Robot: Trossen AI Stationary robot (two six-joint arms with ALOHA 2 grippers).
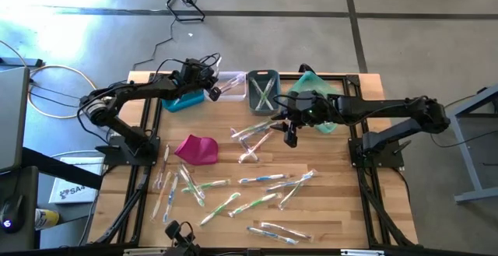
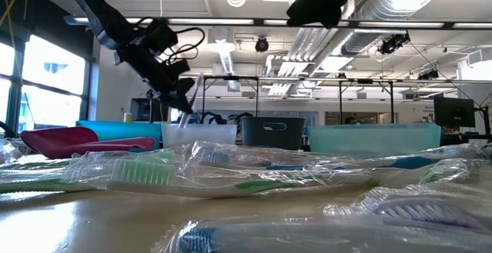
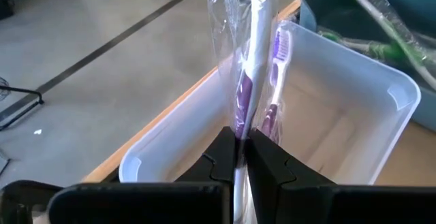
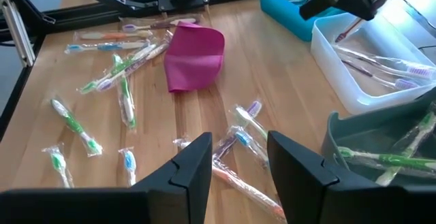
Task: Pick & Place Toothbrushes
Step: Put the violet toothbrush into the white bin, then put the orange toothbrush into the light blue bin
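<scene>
My left gripper point(image 3: 240, 149) is shut on a toothbrush point(image 3: 253, 40) with a white and purple handle, in a clear wrapper, over the clear bin point(image 1: 231, 85) at the table's far side. Purple toothbrushes point(image 4: 381, 66) lie in that bin. Green ones lie in the grey bin point(image 1: 263, 89) beside it. Many wrapped toothbrushes point(image 1: 264, 180) lie flat across the table's middle and near part. My right gripper point(image 4: 238, 159) hangs open above a small cluster point(image 4: 238, 139) of them in front of the grey bin, with nothing between its fingers. My left gripper pinches the wrapped toothbrush's purple handle part point(image 3: 240, 118) between its two fingers. The fingers slant down from the table's left, and the brush stands steeply across them, one end up and one end down. It is lifted, with its free end point(image 4: 343, 37) inside the bin's opening; whether it touches the bin I cannot tell.
A blue bin point(image 1: 182, 101) stands left of the clear one and a teal bin point(image 1: 315, 100) right of the grey one, partly under my right arm. A magenta pouch point(image 1: 196, 149) lies left of the table's centre. Black frame rails run along the table's left and right edges.
</scene>
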